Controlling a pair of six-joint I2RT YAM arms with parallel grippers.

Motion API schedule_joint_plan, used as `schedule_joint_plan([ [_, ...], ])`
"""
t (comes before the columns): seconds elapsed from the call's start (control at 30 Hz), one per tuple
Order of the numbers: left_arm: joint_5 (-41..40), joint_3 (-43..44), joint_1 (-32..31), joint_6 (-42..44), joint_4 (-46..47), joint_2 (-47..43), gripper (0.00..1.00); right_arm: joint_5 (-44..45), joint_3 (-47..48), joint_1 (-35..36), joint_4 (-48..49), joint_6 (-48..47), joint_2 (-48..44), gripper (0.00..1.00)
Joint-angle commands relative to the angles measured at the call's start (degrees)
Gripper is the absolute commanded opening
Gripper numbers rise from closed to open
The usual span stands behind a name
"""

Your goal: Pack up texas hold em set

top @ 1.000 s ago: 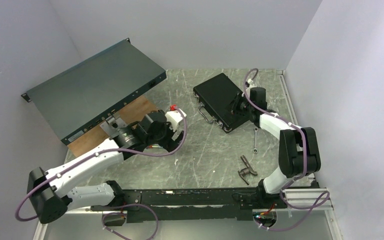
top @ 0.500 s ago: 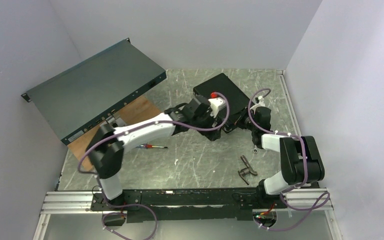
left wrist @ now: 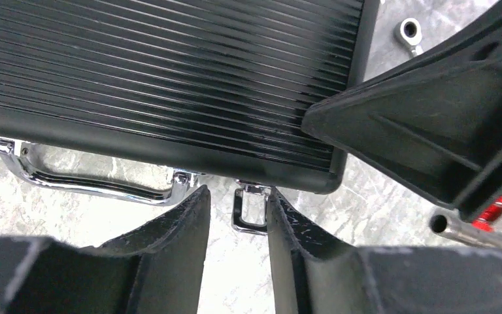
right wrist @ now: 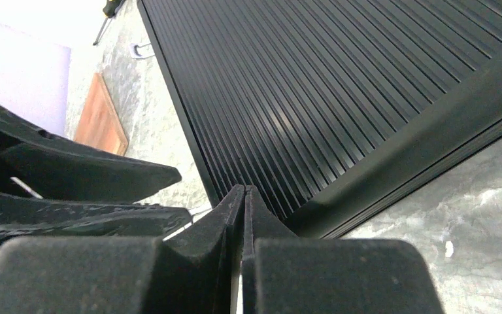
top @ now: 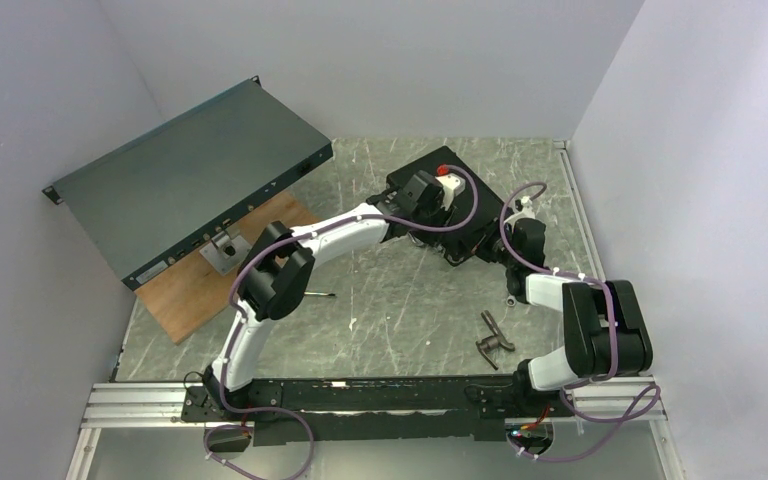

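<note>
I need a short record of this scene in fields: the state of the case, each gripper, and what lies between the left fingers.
case: black briefcase, ribbed lid closed
left: left gripper open, at the front edge of the case, next to the chrome handle
between left fingers: chrome latch, apparently not clamped; it looks unfastened
right: right gripper shut, holding nothing, tips at a corner of the case
packing: contents hidden, as the lid is down
</note>
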Motion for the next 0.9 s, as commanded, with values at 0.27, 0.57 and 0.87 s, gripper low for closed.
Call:
schedule_joint_plan([
  [0.27, -2.5, -7.2, -0.5, -3.7, 7.8, 0.2, 0.34, 1.6, -1.5, -0.9, -0.9, -1.0, 1.1, 0.07],
  [0.57, -3.1, -18.7, -1.2, -8.2, 14.7, -1.9, 0.35, 0.8, -1.7, -0.8, 0.2, -0.7, 1.2, 0.06],
  [0.87, -4.4, -16.5, -1.2, -8.3, 12.8, 0.9, 0.39, 0.0, -1.5, -0.9, 0.2, -0.7, 1.7, 0.06],
])
